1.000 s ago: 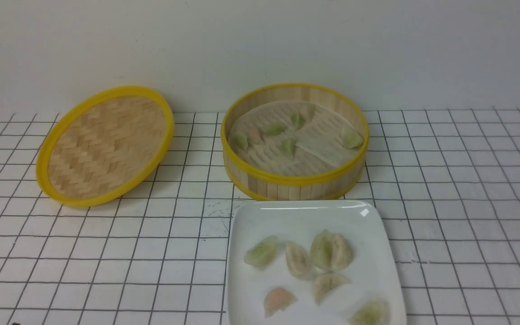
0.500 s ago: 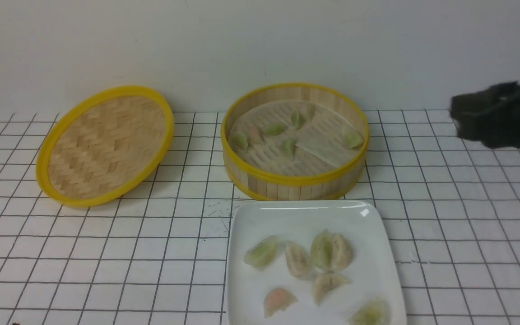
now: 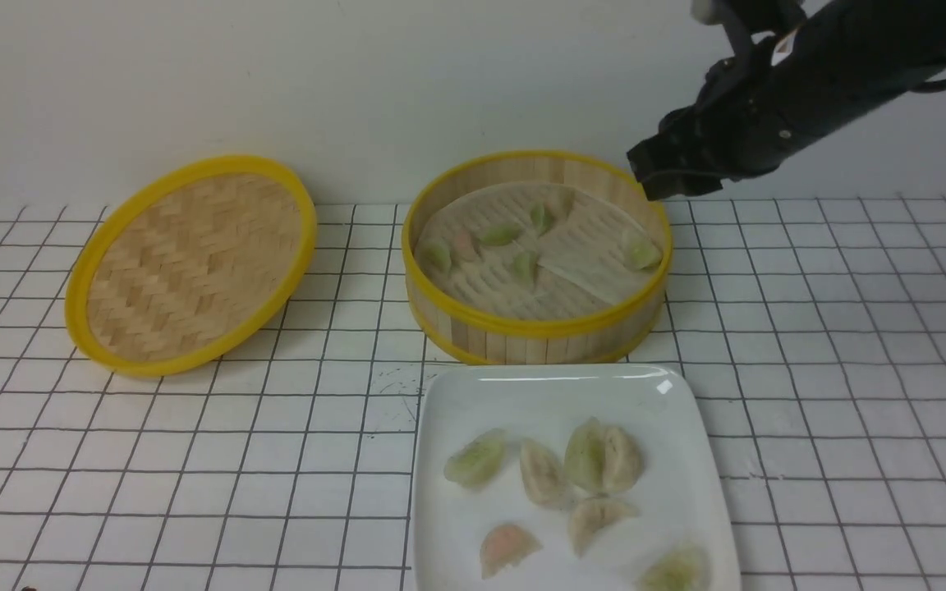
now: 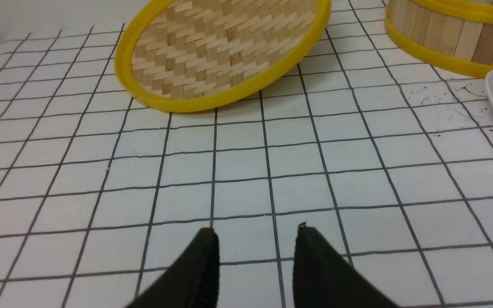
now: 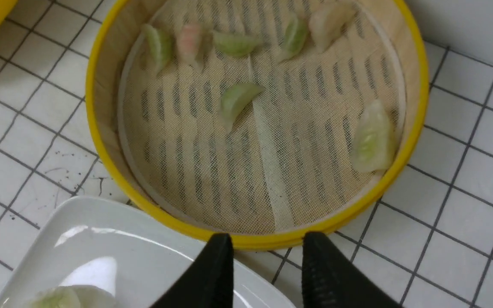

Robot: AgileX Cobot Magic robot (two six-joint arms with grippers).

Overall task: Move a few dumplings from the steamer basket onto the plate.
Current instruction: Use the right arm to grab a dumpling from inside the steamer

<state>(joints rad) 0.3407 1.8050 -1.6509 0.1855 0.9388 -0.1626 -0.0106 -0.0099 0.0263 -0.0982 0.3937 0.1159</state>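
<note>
Black right gripper (image 5: 268, 238) hung over round yellow-rimmed bamboo steamer basket (image 5: 96, 107), jaws part-open, empty. Best bet was gentle pinch across pale-green crescent dumpling (image 5: 372, 139).

No writing, label or number can be read — none anywhere.
</note>
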